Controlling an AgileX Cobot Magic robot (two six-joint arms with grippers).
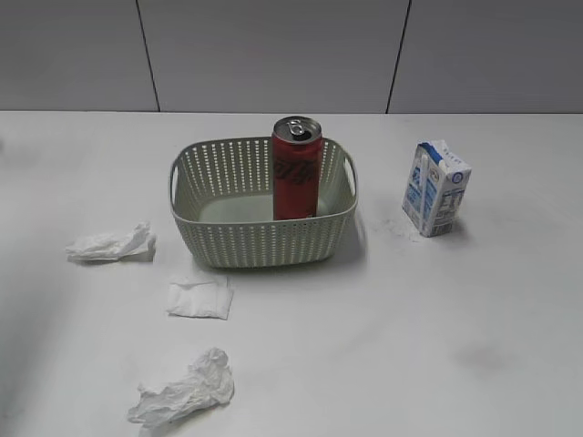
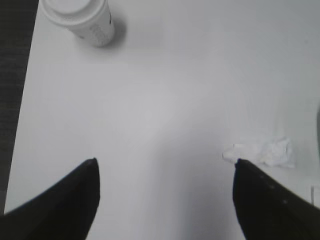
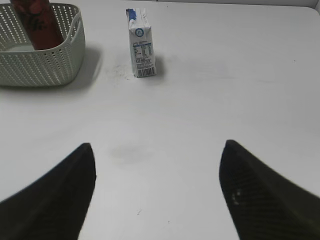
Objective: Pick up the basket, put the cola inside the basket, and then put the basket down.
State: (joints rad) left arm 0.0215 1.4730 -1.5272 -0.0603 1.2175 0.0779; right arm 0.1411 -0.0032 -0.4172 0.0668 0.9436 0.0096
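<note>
The pale green basket (image 1: 264,241) rests on the white table with the red cola can (image 1: 297,173) standing upright inside it, near its right side. In the right wrist view the basket (image 3: 45,62) and the cola (image 3: 37,22) sit at the top left. My right gripper (image 3: 157,150) is open and empty above bare table, well away from the basket. My left gripper (image 2: 165,162) is open and empty above bare table; only a sliver of the basket shows at that view's right edge. Neither gripper shows in the exterior view.
A blue-white carton (image 1: 435,188) stands right of the basket, also in the right wrist view (image 3: 141,44). Crumpled tissues lie left (image 1: 114,244) and in front (image 1: 199,297) (image 1: 182,391) of the basket. A white cup (image 2: 80,20) stands near the table's dark left edge.
</note>
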